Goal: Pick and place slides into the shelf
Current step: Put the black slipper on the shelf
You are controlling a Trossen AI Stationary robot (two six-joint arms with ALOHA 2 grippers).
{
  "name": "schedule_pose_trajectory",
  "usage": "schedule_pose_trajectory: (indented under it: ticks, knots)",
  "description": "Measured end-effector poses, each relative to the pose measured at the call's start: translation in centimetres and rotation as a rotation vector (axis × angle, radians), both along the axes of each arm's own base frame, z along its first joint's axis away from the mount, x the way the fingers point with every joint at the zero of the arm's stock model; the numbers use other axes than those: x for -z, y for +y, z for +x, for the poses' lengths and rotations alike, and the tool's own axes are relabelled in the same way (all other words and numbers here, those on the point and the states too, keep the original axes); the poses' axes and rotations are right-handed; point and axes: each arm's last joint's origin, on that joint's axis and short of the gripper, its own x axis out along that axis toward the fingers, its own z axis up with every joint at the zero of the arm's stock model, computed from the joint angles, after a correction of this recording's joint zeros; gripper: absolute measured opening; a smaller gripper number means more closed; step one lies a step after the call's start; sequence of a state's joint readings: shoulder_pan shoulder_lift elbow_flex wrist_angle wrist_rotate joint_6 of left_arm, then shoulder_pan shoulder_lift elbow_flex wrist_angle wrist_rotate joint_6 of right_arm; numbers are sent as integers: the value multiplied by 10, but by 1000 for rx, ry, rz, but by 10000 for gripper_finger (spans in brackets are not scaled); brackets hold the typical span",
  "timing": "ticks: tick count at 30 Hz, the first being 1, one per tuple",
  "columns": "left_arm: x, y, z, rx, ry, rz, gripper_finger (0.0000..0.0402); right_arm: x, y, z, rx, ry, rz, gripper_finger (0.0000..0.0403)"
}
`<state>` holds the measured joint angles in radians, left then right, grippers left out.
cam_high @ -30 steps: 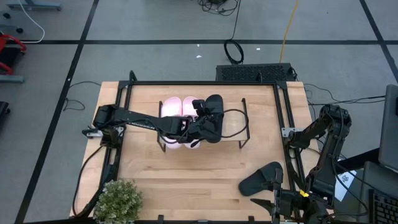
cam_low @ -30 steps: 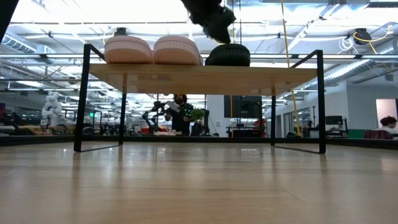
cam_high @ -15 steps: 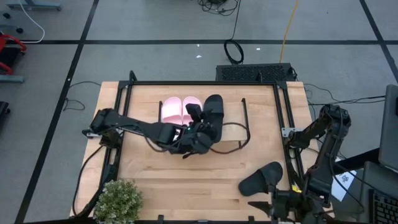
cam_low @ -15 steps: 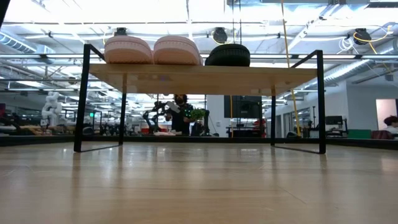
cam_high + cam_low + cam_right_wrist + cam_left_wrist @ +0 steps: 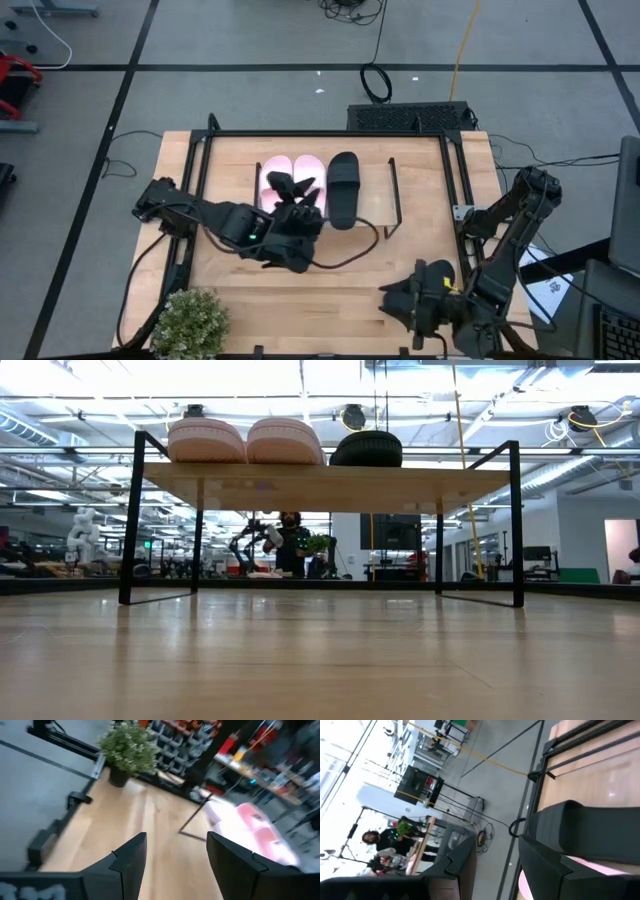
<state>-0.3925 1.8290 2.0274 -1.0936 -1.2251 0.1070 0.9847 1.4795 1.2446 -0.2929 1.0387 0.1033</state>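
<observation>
The shelf stood at the far middle of the table, carrying three slides side by side: the pink pair on the left and one black slide just to their right, with bare board right of it. In the low view the same three sat on the shelf board, pink slides left, black slide right. The left claw hung over the near end of the pink pair, fingers partly open and holding nothing. The second black slide lay at the table's near right edge, partly hidden under the right arm. The right claw was there too, fingers half open and empty in its wrist view. A potted plant stood at the near left corner
</observation>
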Motion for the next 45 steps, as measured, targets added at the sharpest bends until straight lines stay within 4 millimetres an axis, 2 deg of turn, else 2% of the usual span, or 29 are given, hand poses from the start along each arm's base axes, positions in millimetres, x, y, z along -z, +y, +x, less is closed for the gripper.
schedule_pose_trajectory:
  ticks: [5,9,12,16,19,23,26,30,35,45]
  knots:
    - [-14,-2,-24,6,-62,-68,152,-2,0,5,-11,-8,120,199]
    - [-25,-5,-44,32,-102,-127,152,-6,5,4,-62,-25,89,199]
    - [-31,-7,-53,56,-124,-170,152,-20,12,9,-116,-132,1,199]
    - [-35,-13,-60,94,-127,-193,152,-51,18,7,-163,-324,-147,199]
    - [-34,-18,-64,115,-108,-192,152,-74,21,-5,-81,-388,-279,199]
    - [-31,-21,-69,117,-80,-189,152,-106,25,-9,130,-324,-311,199]
    - [-28,-20,-72,100,-71,-196,152,-119,34,-1,295,-219,-351,199]
    - [-26,-18,-76,75,-63,-203,152,-133,52,11,292,-223,-347,199]
    - [-25,-16,-78,52,-74,-220,152,-134,69,19,275,-240,-334,199]
    - [-24,-18,-79,56,-77,-233,152,-105,90,34,269,-235,-345,199]
